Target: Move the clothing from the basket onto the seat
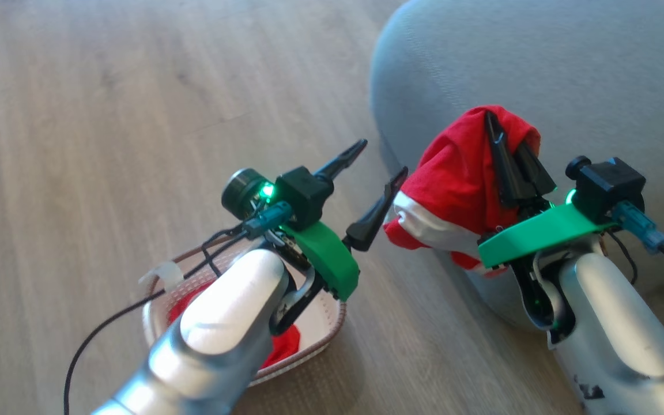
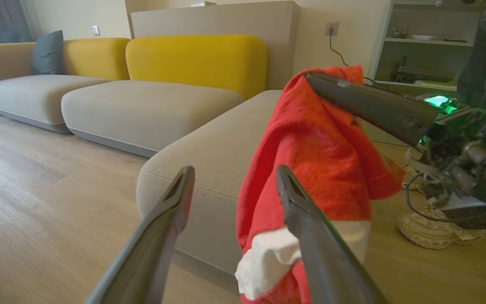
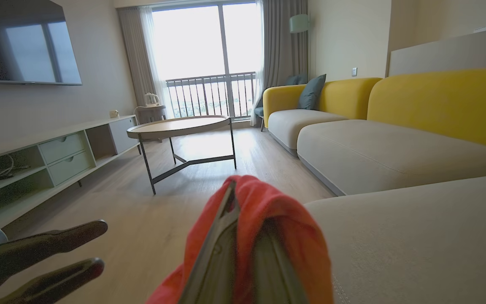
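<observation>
clothing [image 1: 453,178] bright red, white trim, centre right of head view; basket [image 1: 340,317] lower left cream-white, brown woven-look rim, red inside; seat [image 1: 568,69] upper right plain grey; floor [image 1: 107,115] light wood grain; left gripper [image 1: 383,157], right gripper [image 1: 499,129] black fingers, green mounts; sofa backs [image 2: 196,59] yellow in left wrist view, cushion [image 2: 48,50] blue-grey upper left

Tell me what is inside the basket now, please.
Inside the basket lies red clothing on its white bottom. The left forearm covers much of the inside, so how much clothing is there cannot be seen.
</observation>
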Controlling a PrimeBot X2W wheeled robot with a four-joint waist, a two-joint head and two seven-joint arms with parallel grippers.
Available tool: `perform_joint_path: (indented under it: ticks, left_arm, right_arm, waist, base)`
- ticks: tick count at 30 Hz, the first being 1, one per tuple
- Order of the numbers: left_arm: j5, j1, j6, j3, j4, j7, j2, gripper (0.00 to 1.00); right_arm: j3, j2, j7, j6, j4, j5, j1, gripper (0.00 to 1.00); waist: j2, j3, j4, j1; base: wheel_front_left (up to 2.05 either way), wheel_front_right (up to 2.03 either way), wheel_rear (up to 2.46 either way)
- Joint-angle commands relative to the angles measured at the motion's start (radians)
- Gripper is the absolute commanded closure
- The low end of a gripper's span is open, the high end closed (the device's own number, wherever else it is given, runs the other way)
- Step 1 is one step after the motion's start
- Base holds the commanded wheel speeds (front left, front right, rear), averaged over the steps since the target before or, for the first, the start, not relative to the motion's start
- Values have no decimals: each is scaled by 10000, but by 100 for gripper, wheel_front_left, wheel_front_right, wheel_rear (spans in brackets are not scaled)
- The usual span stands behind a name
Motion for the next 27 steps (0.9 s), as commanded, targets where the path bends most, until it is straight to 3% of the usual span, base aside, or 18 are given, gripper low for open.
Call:
perform_joint_path:
  ticks: [1,10,19,27]
  left_arm:
    - [-5,-225,-61,267,-372,-49,90,0]
    - [-153,-111,-62,-22,-706,-49,90,0]
    - [-180,-580,-62,-756,-553,-49,90,0]
    - [108,-901,-63,-1157,-531,-49,172,0]
  right_arm:
    - [30,80,-48,71,-429,-47,20,100]
    - [-379,-29,-48,71,-785,-100,277,100]
    - [-1165,-159,-48,71,-1269,-377,512,100]
    - [-1967,-897,-48,71,-506,-878,-1062,100]
  waist:
    - [0,-136,-591,0]
    - [0,-110,-1633,0]
    - [0,531,-1860,0]
    - [0,1707,-1748,0]
  base:
    - [0,0,0]
    - [0,0,0]
    - [0,0,0]
    - [0,0,0]
